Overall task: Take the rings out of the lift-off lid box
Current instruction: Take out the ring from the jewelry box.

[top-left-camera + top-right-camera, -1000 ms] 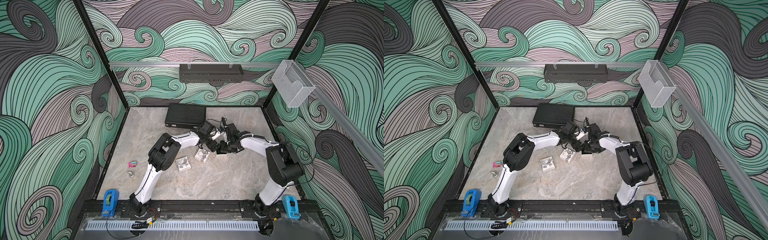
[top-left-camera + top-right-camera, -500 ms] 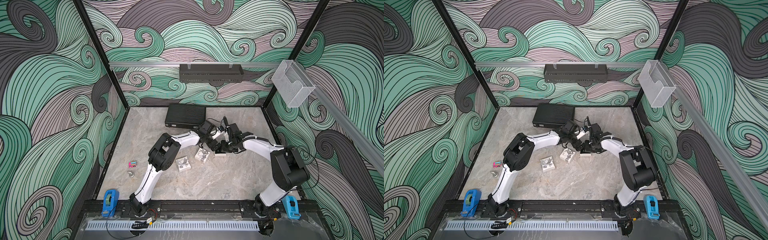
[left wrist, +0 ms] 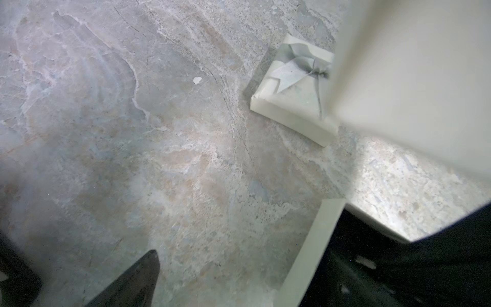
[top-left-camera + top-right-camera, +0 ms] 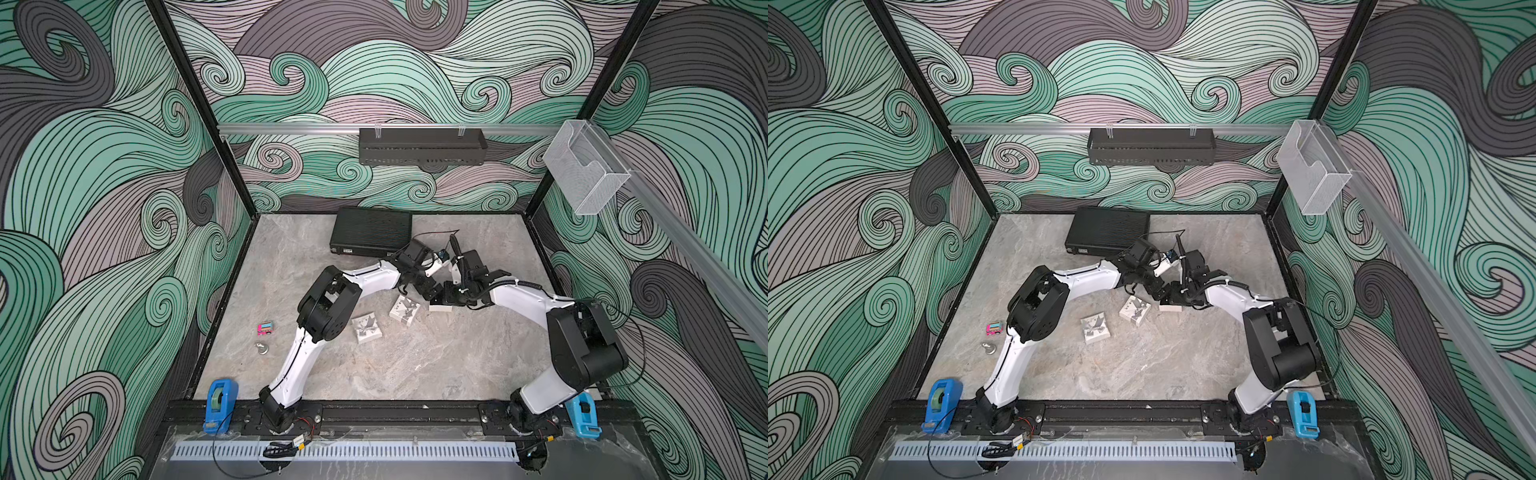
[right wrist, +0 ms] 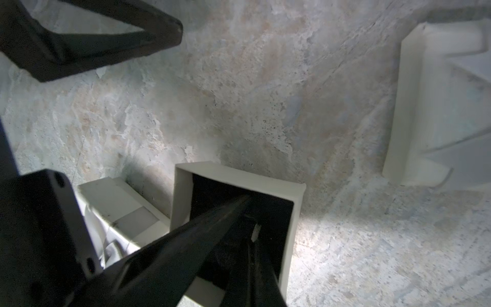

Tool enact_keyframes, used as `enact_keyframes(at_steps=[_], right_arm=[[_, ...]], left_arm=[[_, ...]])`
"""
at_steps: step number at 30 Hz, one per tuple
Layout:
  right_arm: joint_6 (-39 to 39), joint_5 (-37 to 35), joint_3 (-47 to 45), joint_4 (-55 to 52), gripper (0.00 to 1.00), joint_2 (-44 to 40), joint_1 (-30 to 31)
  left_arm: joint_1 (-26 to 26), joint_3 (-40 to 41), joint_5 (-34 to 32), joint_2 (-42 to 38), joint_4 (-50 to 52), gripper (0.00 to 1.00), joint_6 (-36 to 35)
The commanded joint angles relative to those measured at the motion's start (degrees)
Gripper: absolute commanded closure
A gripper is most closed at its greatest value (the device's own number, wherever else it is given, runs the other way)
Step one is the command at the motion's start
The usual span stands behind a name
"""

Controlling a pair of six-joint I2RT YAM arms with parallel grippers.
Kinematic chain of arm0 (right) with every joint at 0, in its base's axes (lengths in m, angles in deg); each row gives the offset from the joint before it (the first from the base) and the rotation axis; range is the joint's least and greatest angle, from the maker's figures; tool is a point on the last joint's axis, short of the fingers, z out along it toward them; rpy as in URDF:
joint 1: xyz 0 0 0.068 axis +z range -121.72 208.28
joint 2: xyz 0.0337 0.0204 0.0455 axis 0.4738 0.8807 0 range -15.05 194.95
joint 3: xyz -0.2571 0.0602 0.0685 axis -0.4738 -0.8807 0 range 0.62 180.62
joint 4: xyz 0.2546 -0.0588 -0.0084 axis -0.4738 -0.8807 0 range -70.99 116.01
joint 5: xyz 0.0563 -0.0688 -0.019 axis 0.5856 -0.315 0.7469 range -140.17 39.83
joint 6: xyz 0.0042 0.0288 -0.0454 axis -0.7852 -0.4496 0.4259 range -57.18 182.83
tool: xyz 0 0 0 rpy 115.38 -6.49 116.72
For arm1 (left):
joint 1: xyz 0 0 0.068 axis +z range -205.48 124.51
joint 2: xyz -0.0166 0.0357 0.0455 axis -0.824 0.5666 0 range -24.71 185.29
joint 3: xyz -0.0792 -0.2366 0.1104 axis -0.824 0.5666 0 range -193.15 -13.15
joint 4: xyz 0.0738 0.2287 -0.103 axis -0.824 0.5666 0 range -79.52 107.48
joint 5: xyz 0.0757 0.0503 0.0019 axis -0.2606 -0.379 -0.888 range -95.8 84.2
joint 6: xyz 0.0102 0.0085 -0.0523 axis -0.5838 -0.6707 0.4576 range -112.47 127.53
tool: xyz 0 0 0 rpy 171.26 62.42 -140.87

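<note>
Table (image 4: 436, 365), two closed boxes (image 4: 367, 328) (image 4: 404, 309), one open box (image 5: 239, 175)

You will find the white lift-off lid box (image 5: 233, 176) standing open on the tabletop (image 5: 265, 106), dark-lined; rings inside are indiscernible.

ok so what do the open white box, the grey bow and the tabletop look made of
Open white box: probably matte cardboard, with thin straight walls and a slightly bent corner; its dark lining is unclear.
Grey bow: likely satin ribbon, with a soft sheen and flat folded loops.
Tabletop: stone-look, grey-beige veining; real marble or printed laminate, cannot tell.
</note>
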Motion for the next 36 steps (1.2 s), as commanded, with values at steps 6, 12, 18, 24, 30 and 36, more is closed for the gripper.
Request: enact_keyframes(at_steps=[6, 12, 18, 24, 30, 36], right_arm=[[0.9, 2.5, -2.4, 9.2, 1.00, -3.6, 0.5], [1.0, 2.4, -4.0, 11.3, 1.00, -4.2, 0.4], [1.3, 2.4, -4.3, 10.8, 1.00, -5.1, 0.4], [2.1, 3.9, -5.4, 7.3, 1.00, -10.6, 0.4], [2.7, 6.8, -8.7, 0.8, 1.00, -19.6, 0.4], [-0.9, 8.1, -15.4, -3.7, 1.00, -28.9, 3.2]], left_arm=[[-0.5, -1.7, 0.2, 2.9, 3.6, 0.01, -0.1], [-0.5, -1.8, 0.1, 3.0, 3.6, 0.01, 0.0], [-0.5, -1.9, -0.1, 3.0, 4.0, 0.01, -0.1], [-0.5, -1.9, -1.0, 0.7, 5.0, 0.01, -0.2], [-0.5, -1.2, -3.3, -3.4, 5.6, 0.01, 1.0], [-0.3, 1.8, -6.5, -8.8, 3.5, 0.01, 2.3]])
